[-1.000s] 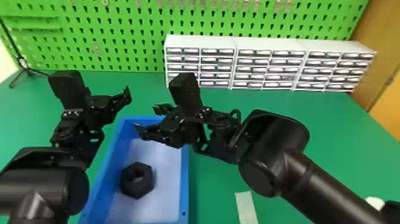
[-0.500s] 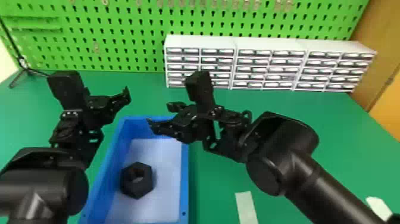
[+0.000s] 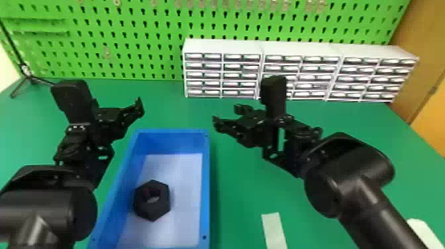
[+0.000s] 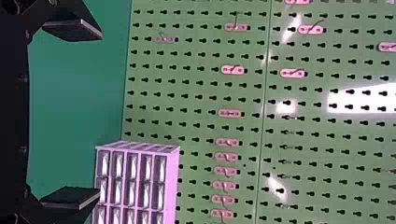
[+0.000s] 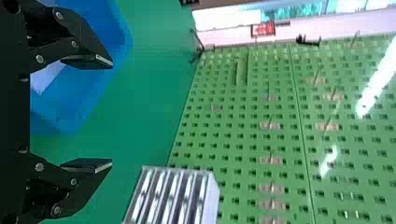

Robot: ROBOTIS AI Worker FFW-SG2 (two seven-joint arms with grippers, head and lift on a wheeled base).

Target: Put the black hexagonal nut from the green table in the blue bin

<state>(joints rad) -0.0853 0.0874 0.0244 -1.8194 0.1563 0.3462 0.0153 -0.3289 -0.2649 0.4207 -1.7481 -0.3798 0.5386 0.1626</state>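
Fingers of the left gripper [image 3: 140,106] stand apart; those of the right gripper [image 3: 226,114] likewise. Both are raised at the far end of the blue bin [image 3: 206,185], one toward each side edge. Black hexagonal nut [image 3: 161,202]: inside the bin, flat, closer to the left wall, contact there apparently slight or none. Worktop [image 3: 238,198] separates the bin's far edge from the white drawer cabinets [image 3: 222,46].

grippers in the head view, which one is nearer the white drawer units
The right gripper: its upright black block overlaps the drawer units there, while the left gripper is well off to their left.
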